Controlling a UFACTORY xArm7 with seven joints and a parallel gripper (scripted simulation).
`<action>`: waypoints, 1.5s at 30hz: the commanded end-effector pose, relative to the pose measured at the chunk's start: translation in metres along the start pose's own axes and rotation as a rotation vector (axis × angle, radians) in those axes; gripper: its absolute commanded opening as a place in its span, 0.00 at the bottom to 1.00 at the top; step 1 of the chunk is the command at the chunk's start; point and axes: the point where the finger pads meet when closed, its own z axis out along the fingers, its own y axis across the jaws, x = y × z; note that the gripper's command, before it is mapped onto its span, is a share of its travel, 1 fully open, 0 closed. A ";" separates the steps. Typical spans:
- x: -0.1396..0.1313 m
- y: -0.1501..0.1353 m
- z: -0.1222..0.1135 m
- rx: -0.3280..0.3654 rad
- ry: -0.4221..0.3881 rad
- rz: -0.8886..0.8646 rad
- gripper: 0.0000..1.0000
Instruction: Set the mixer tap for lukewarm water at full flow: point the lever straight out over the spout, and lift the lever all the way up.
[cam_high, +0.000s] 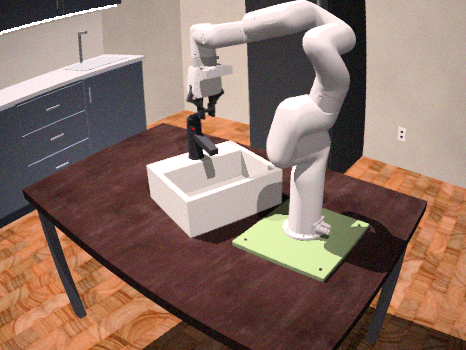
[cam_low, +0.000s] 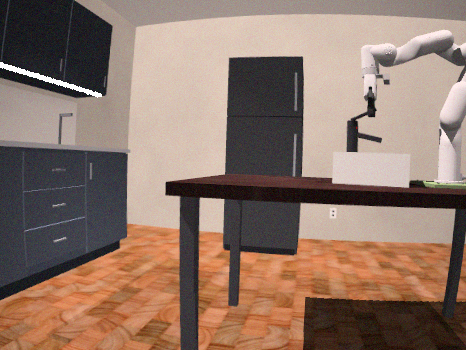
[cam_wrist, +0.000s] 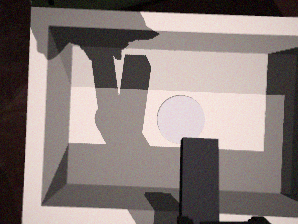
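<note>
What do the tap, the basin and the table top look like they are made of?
The dark mixer tap looks like matte black metal or coated plastic, showing no shine. The white rectangular basin reads as matte ceramic or plastic: flat, uniform faces. The dark brown table top appears to be stained wood with faint grain.

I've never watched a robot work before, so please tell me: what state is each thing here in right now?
Gripper: shut on the lever.
Lever: tilted upward, its tip held.
Spout: reaching out over the basin.
Sink basin: dry, no water visible.
Drain: uncovered.
Fridge: doors closed.
Counter drawers: closed.
</note>
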 end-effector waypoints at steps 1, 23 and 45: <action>-0.001 0.000 -0.002 -0.001 -0.006 0.000 0.00; -0.002 0.000 -0.003 -0.001 -0.006 0.000 0.66; -0.002 0.000 -0.003 -0.001 -0.006 0.000 0.66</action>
